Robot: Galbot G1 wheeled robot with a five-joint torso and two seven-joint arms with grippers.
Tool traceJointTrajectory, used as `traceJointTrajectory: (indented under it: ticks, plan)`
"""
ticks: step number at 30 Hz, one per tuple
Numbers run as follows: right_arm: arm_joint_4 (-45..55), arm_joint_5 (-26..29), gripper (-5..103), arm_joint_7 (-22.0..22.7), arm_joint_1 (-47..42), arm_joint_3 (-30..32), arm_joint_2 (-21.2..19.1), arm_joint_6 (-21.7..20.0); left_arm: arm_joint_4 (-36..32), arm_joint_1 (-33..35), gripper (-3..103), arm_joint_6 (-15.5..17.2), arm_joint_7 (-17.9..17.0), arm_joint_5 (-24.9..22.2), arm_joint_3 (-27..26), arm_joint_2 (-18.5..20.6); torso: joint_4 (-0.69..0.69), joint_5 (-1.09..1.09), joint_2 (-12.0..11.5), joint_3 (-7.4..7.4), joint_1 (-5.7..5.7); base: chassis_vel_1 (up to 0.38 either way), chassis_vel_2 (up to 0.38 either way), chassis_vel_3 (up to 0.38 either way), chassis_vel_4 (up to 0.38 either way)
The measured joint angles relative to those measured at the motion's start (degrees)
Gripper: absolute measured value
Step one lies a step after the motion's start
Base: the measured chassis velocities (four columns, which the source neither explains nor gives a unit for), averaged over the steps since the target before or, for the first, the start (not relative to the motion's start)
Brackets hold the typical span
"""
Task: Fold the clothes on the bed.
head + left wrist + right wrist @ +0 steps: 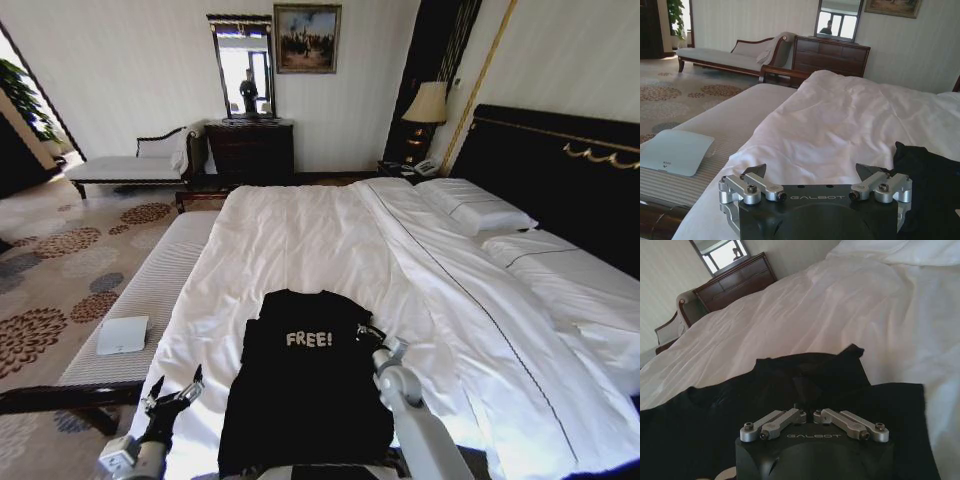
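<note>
Room's pretty fancy: a striped bench (150, 300) runs along the bedside with a flat white device (122, 335) sitting on it. Floral carpet (60, 260), a pale chaise longue (130, 165) against the far wall, dark wood dresser (250, 150) just beside it, mirror (243, 68) on top, framed painting (307, 38), lit lamp (427, 103).

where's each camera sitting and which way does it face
Head: up high, looking down the bed at the black top; both arms show, left gripper, right gripper.
Left wrist: behind the open left gripper, facing the duvet.
Right wrist: over the top; right gripper shut.
All three share the top.
</note>
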Motion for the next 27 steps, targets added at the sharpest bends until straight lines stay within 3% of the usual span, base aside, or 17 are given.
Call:
traceJointTrajectory:
  ticks: [4, 14, 18, 22, 24, 27]
  plan:
    - [-0.6, -3.1, 1, -0.4, 0.2, -3.0, 0.9, 0.9, 0.4, 0.0, 100, -0.1, 0.3, -0.2, -0.4, -0.5, 0.0, -0.01, 0.0, 0.0, 0.0, 0.0, 0.0, 0.0, 0.0]
    - [-3.7, -4.5, -2, 0.5, 2.4, -4.1, 2.6, 1.6, 0.6, -0.2, 100, -0.1, 0.4, -0.5, -0.7, -0.6, 0.0, 0.0, 0.0, 0.0, 0.0, 0.0, 0.0, 0.0, 0.0]
    - [-3.7, -4.6, 10, 0.7, 2.4, -4.5, 3.0, 2.2, 0.8, -0.1, 100, -0.1, 0.5, -0.6, -0.9, -0.6, 0.01, 0.0, 0.0, 0.0, 0.0, 0.0, 0.0, 0.0, 0.0]
    - [2.0, -3.5, 32, -0.7, -1.6, -5.9, 2.5, 2.5, 1.1, -0.5, 100, -0.1, 0.5, -0.5, -0.2, -0.7, 0.0, 0.0, 0.0, 0.0, 0.0, 0.0, 0.0, 0.0, 0.0]
    - [3.5, -3.2, 32, -1.1, -2.8, -6.2, 2.3, 2.5, 1.2, -0.6, 100, -0.1, 0.5, -0.5, 0.0, -0.7, 0.0, 0.0, 0.0, 0.0, 0.0, 0.0, 0.0, 0.0, 0.0]
    - [8.9, -3.4, 47, -2.7, -7.0, -6.3, 1.9, 3.2, 1.5, -1.0, 100, -0.1, 0.4, -0.3, 0.9, -0.6, 0.0, 0.0, 0.0, 0.0, -0.01, 0.0, 0.0, 0.0, 0.0]
